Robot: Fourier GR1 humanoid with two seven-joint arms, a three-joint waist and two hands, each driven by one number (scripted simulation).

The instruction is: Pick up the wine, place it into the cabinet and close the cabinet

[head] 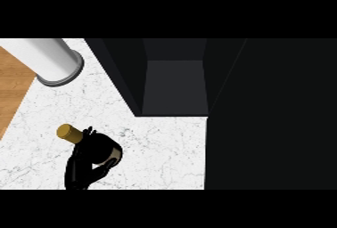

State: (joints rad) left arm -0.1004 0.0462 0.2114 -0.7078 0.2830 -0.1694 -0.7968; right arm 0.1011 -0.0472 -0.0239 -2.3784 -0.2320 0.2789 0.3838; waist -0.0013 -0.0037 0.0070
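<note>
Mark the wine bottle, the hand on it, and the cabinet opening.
wine bottle (67, 132): head view, gold cap on its neck.
left hand (80, 171): head view, black palm and fingers.
cabinet (176, 87): head view, dark inner floor.

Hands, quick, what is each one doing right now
Left hand: fingers curled round the wine bottle, holding it.
Right hand: not in view.

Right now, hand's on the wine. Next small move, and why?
Probably lift the wine bottle straight up, then carry it right toward the open cabinet. The left hand is curled round the bottle's dark body, gold cap pointing up-left, and it is still left of and below the cabinet's opening, with bare marble counter between.
</note>
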